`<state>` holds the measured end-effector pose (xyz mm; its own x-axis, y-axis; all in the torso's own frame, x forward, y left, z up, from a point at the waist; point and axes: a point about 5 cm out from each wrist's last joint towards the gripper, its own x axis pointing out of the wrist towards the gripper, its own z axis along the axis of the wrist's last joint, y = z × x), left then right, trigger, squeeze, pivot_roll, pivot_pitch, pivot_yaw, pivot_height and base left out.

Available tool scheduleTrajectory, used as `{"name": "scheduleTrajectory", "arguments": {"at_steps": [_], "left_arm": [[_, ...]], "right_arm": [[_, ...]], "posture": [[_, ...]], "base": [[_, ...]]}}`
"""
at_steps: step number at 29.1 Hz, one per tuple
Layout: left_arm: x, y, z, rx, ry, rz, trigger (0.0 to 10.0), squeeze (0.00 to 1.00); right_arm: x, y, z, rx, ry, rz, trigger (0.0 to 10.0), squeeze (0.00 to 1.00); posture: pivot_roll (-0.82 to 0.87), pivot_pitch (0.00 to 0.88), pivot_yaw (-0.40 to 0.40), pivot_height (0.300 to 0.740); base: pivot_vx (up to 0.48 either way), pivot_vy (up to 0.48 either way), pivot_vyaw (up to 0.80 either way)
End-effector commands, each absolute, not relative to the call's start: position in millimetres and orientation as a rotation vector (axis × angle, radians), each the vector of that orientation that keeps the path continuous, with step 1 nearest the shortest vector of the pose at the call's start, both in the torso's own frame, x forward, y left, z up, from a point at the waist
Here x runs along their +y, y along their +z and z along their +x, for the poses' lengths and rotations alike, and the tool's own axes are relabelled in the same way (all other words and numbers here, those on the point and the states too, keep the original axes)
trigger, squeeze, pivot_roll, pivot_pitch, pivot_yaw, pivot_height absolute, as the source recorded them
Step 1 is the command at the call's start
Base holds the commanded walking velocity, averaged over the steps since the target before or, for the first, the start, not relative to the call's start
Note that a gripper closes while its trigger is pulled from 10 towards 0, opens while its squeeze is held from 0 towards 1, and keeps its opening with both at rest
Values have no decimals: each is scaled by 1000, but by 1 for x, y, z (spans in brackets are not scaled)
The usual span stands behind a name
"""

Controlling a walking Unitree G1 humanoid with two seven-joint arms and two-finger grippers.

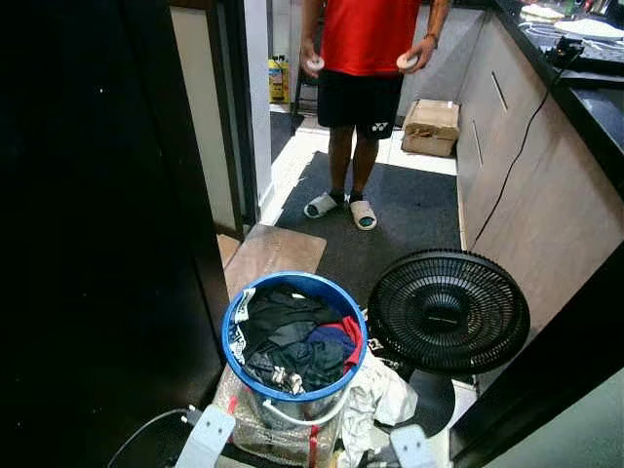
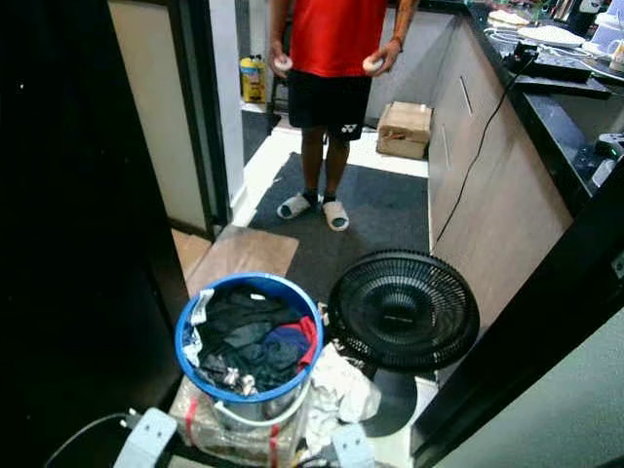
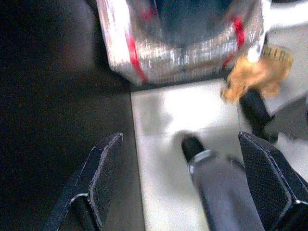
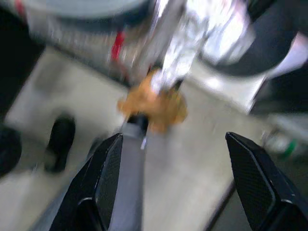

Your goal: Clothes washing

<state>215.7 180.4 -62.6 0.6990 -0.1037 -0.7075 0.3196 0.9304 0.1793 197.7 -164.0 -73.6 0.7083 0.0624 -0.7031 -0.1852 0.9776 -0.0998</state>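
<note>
A blue bucket [image 1: 292, 336] full of dark clothes [image 1: 292, 346], with a red piece at its right side, stands on a clear-wrapped bundle with red tape [image 1: 278, 439]. A white cloth [image 1: 375, 405] lies on the floor to its right. My two silver arms [image 1: 205, 439] hang low in front of the bucket. The left gripper [image 3: 185, 185] is open over the pale floor just short of the wrapped bundle [image 3: 183, 43], with nothing between its fingers. My right gripper [image 4: 180, 180] is open too, above the floor near a blurred orange-brown object [image 4: 154, 103].
A black floor fan [image 1: 448, 312] lies tilted right of the bucket. A person in a red shirt [image 1: 366, 58] stands ahead on a dark mat, a round white object in each hand. Cabinets and a counter [image 1: 546, 166] run along the right; a dark panel [image 1: 97, 244] closes the left.
</note>
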Motion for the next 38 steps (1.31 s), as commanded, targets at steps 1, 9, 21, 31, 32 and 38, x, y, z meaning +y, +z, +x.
{"name": "scheduleTrajectory", "arguments": {"at_steps": [1,9,21,31,32,38], "left_arm": [[179,-39,245,615,-264,283,10000,0],[159,8,286,369,-327,206,10000,0],[96,43,316,266,-357,170,10000,0],[90,71,335,241,-325,205,10000,0],[89,74,337,236,-320,206,10000,0],[87,83,339,218,-311,202,10000,0]], "right_arm": [[-165,-48,233,585,114,-158,10000,0],[-159,-10,268,333,151,-206,10000,0],[-122,16,289,183,264,-245,10000,0],[-125,35,311,152,236,-289,10000,0],[-125,36,313,150,235,-292,10000,0],[-120,42,320,141,243,-307,10000,0]], "posture": [[31,0,38,740],[29,0,47,740],[41,0,65,740],[76,104,87,740],[76,104,87,740],[106,189,93,740]], "base": [[0,0,0],[0,0,0],[0,0,0],[0,0,0],[0,0,0],[0,0,0]]}}
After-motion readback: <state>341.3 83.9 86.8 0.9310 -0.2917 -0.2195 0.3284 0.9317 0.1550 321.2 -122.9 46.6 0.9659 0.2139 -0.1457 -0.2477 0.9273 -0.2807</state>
